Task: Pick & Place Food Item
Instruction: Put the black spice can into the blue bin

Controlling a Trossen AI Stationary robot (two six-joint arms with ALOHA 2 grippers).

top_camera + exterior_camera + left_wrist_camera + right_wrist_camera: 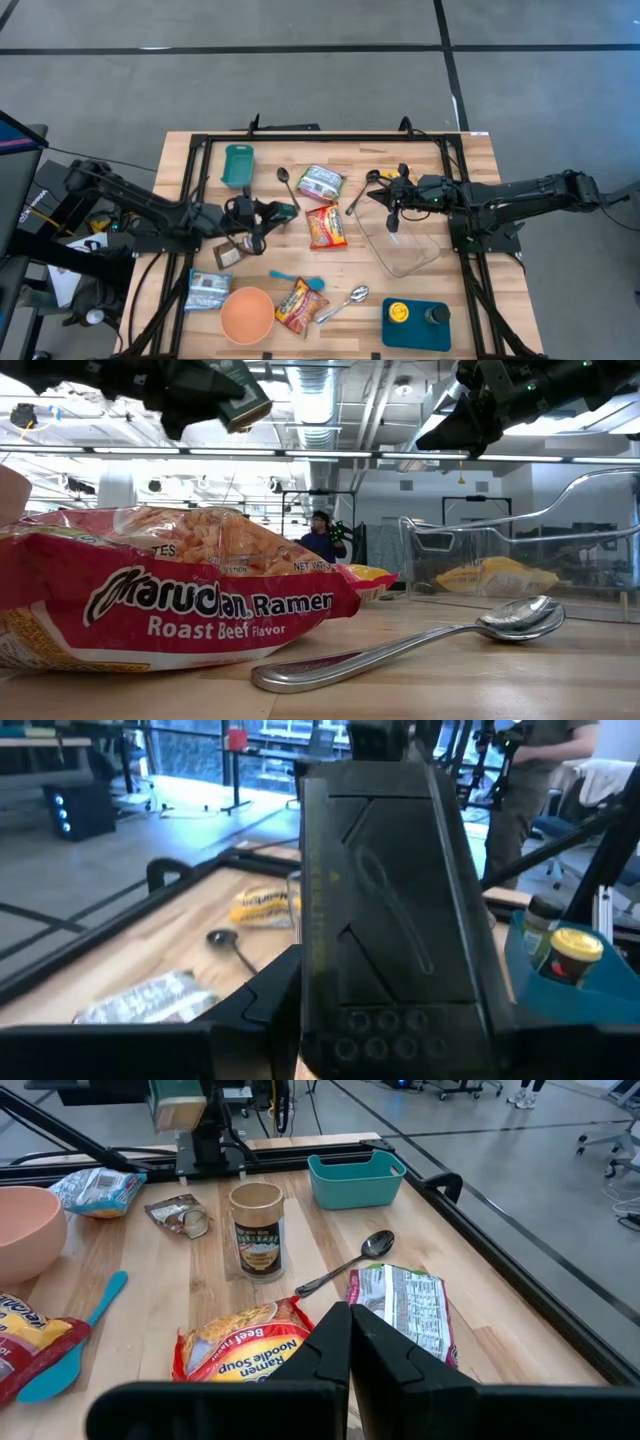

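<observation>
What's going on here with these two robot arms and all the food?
The left gripper holds a dark packet in the air above the left half of the table. The right gripper hangs shut and empty near the rim of a clear container. Noodle packs lie between them.

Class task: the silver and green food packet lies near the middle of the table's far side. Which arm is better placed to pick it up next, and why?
Probably the right. The right gripper is empty with shut fingers, hovering near the silver and green food packet, though on its far side from the left arm. The left gripper already holds a flat dark packet.
</observation>
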